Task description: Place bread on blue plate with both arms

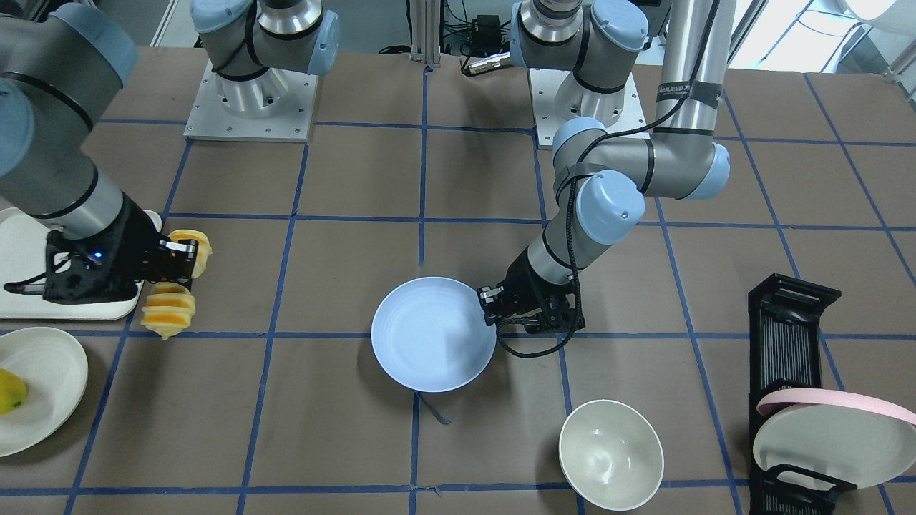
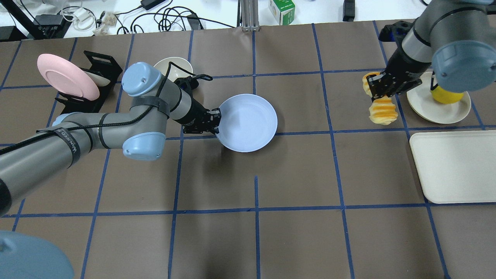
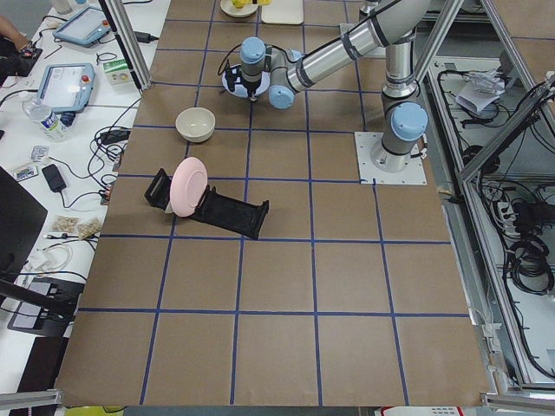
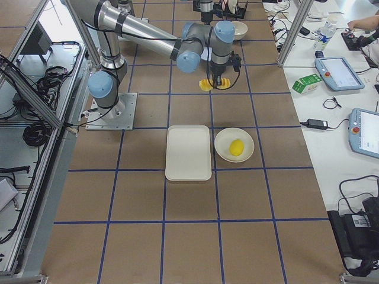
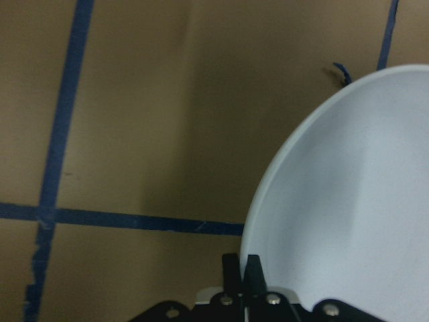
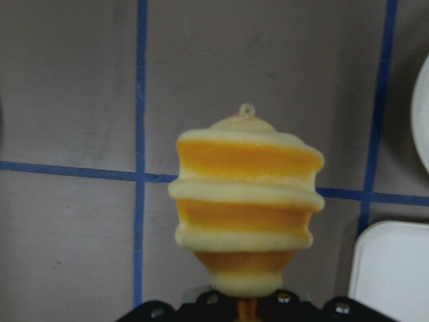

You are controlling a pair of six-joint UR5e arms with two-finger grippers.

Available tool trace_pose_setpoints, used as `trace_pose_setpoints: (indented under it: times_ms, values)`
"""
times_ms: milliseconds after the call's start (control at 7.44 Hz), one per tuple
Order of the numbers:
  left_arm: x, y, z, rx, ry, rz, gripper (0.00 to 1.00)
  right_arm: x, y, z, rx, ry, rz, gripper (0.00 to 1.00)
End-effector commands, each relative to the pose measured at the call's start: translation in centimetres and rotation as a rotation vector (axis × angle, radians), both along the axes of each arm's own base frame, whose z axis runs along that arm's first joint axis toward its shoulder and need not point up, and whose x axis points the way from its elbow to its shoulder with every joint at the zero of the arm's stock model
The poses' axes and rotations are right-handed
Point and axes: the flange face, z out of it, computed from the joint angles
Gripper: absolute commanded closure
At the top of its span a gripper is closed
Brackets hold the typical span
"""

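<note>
Right tool (image 1: pixel 179 259) first. In the front-facing view it's clamped across the middle of the bread (image 1: pixel 169 309), with loaf sticking out on both sides. That's over by the white tray (image 1: pixel 14 243), well apart from the blue plate (image 1: pixel 433 336). Left tool (image 1: pixel 494 300) is pinched on that plate's rim. The plate itself is bare (so the actual placing isn't done). The white bowl (image 1: pixel 610 454) near it holds nothing, the cream plate (image 1: pixel 43 400) in the corner has a small yellow-green fruit (image 1: pixel 11 391) in it, and a pink-rimmed plate (image 1: pixel 834 429) stands in the black rack (image 1: pixel 787 336).

Overhead, same story: the bread looks lifted off the bench (image 2: pixel 255 232), just beside the fruit plate. The tray has nothing on it.

Left side view: the blue plate sits under the near arm's wrist, but it's too small to say more.

Right side view: the bread is a small yellow blob under the near arm, with the tray and fruit plate closer to the camera.

Left wrist cam: the fingers (image 5: pixel 253 267) are together on the plate's edge.

Right wrist cam: orange and pale ridges poke out from the tool, with a little loop at the tip.

My read is that both grabs are done. What's left is carrying the bread across, setting it down on the plate and letting go.
</note>
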Motion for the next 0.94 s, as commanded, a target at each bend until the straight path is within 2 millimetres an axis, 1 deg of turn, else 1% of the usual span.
trace_pose_setpoints:
  times_ms: [0,134,269,403,537,672,806]
  values:
    - [-1.5,0.3,-1.8,0.025,-0.017,-0.009,0.55,6.1,0.0,-2.2,0.044,-0.032,0.003,1.00]
    - [-0.9,0.0,-1.7,0.022,-0.087,-0.007,0.01,8.7,0.6,-2.6,0.058,-0.027,-0.005,1.00]
    - [-0.8,-0.2,0.3,0.031,-0.111,-0.019,0.00,11.3,1.0,-4.1,0.083,-0.024,0.016,1.00]
    - [-1.0,-0.8,3.1,0.083,-0.180,-0.071,0.00,13.3,0.6,-5.4,0.064,-0.033,0.027,1.00]
    - [-0.8,-1.3,7.4,0.128,-0.230,-0.128,0.00,15.8,0.0,-6.0,0.050,-0.078,-0.061,1.00]
    - [-0.7,-1.1,11.4,0.144,-0.234,-0.162,0.00,18.8,0.2,-6.8,0.032,-0.083,-0.072,1.00]
    - [-0.3,-0.4,15.5,0.156,-0.235,-0.199,0.00,21.3,0.4,-8.3,0.037,-0.083,-0.073,1.00]
